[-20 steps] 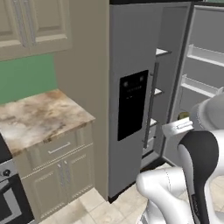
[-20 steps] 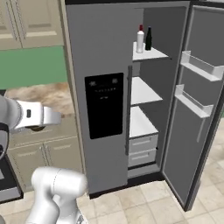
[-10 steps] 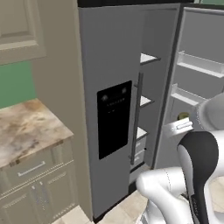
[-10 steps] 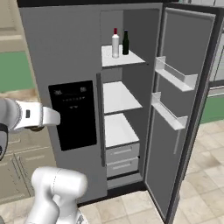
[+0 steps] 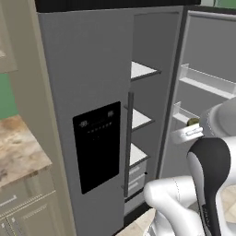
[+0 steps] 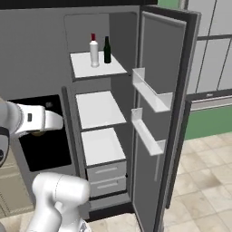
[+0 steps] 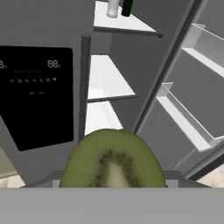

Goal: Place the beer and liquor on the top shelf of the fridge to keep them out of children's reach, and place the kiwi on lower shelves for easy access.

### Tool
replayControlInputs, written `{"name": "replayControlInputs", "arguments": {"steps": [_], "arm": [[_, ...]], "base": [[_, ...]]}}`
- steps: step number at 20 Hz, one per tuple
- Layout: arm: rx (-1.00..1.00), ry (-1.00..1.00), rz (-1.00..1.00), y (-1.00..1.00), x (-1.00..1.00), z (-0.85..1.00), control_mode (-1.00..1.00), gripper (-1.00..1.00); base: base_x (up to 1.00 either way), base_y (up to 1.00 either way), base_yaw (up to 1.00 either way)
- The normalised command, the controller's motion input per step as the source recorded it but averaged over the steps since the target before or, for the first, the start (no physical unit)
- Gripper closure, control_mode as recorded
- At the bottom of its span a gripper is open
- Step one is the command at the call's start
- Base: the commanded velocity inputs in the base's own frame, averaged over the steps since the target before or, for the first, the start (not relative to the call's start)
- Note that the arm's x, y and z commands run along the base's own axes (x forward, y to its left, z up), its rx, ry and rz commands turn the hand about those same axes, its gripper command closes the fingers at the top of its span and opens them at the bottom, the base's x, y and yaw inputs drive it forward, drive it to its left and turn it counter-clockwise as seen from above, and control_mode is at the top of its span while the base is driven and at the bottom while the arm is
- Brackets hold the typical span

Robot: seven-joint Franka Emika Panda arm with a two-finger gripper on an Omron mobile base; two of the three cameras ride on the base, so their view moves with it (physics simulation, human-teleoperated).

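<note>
Left base view – fridge (image 5: 87, 92): grey, its right door swung open, white shelves showing edge-on beside the long dark handle (image 5: 129, 143)
Left base view – kiwi (image 5: 193, 122): a small olive spot at the end of the white arm, in front of the open door's bins
Left base view – counter (image 5: 18, 152): marbled top at the left, beside the fridge
Right base view – top shelf (image 6: 97, 66): carries the liquor (image 6: 94, 51) and the beer (image 6: 107, 50), both upright, just beside each other near the back
Right base view – lower shelves (image 6: 99, 108): two white panels below, with drawers (image 6: 107, 177) underneath
Right base view – door bins (image 6: 152, 94): two white trays on the open door
Hand view – gripper (image 7: 113, 183): closed on the kiwi, which sits cut face up at the bottom of the view, hiding the fingertips
Hand view – display panel (image 7: 35, 94): black, at the left, with the shelves to its right
</note>
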Motion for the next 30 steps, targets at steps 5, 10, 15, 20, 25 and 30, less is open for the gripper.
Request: {"name": "replayControlInputs", "arguments": {"steps": [5,10,15,20,25,30], "arm": [[0.0,0.0,0.0,0.0,0.0,0.0,1.0,1.0],[0.0,0.0,0.0,0.0,0.0,0.0,1.0,1.0],[0.0,0.0,0.0,0.0,0.0,0.0,1.0,1.0],[0.0,0.0,0.0,0.0,0.0,0.0,1.0,1.0],[0.0,0.0,0.0,0.0,0.0,0.0,1.0,1.0],[0.0,0.0,0.0,0.0,0.0,0.0,1.0,1.0]], "base": [[0.52,-0.29,0.17],[0.31,-0.18,0.25],[0.25,-0.25,0.29],[0.31,-0.38,0.28],[0.35,-0.36,0.26],[0.36,-0.14,0.23]]}}
